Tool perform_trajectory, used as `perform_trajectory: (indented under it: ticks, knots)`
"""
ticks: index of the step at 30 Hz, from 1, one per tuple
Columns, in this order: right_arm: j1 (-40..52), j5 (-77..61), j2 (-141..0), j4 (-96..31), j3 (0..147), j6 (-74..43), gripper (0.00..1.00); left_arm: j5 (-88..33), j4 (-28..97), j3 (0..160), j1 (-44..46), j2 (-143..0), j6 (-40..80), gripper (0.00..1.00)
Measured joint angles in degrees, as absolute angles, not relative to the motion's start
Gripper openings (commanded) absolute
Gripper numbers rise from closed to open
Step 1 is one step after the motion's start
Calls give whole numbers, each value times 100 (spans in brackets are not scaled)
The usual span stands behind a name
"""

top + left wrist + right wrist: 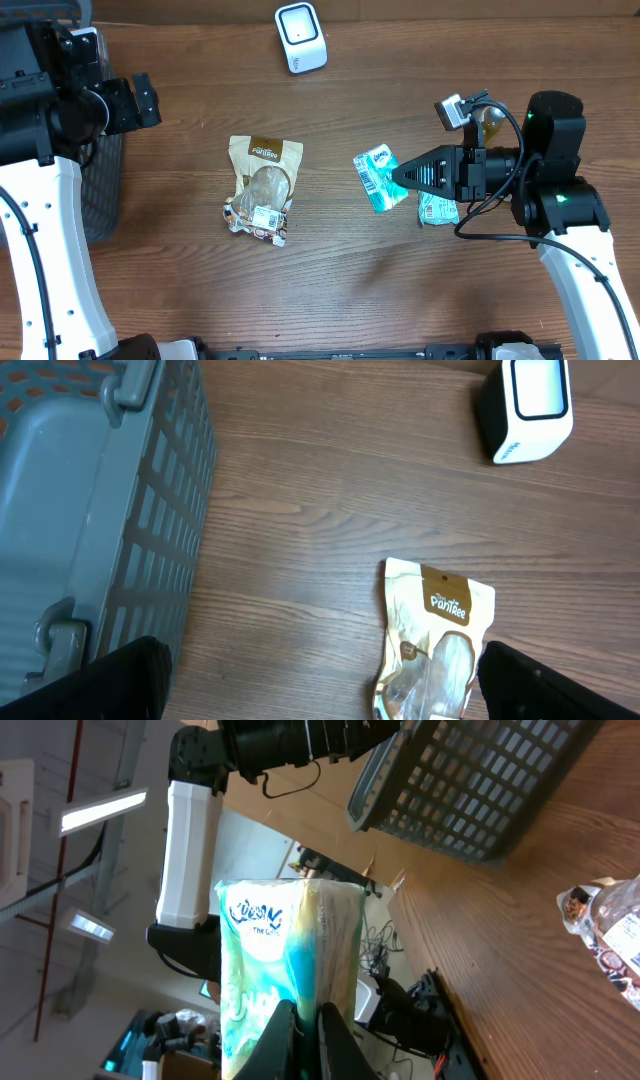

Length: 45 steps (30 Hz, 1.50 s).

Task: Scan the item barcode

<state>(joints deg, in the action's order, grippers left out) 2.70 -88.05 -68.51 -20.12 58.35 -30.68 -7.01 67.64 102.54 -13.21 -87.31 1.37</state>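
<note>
Carry step: right hand [398, 175] is clamped on the packet [372, 172], held off the counter [400, 290] at 3 o'clock, left hand [150, 100] spread, empty at 10; next, present its barcode to the scanner [301, 37] at 12.

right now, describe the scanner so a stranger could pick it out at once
Start at the wooden table and look along its far edge, near the middle. The scanner stands there, beyond the brown pouch. It alone is a white box with a dark-rimmed window, not a soft packet.
</note>
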Motion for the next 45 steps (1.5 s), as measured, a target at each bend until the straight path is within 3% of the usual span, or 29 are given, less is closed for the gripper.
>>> perform_trajectory:
  ticks: [26, 39, 45]
  knots:
    - [272, -8739, -6851, -1804, 5835, -3148, 4, -701, 6764, 10254, -1321, -8731, 137, 100]
    - [301, -7063, -6914, -1831, 5835, -3146, 4, -701, 6764, 10254, -1321, -8731, 137, 99]
    - [770, -6296, -7242, -1848, 5835, -3129, 4, -701, 6764, 10254, -1321, -8731, 137, 100]
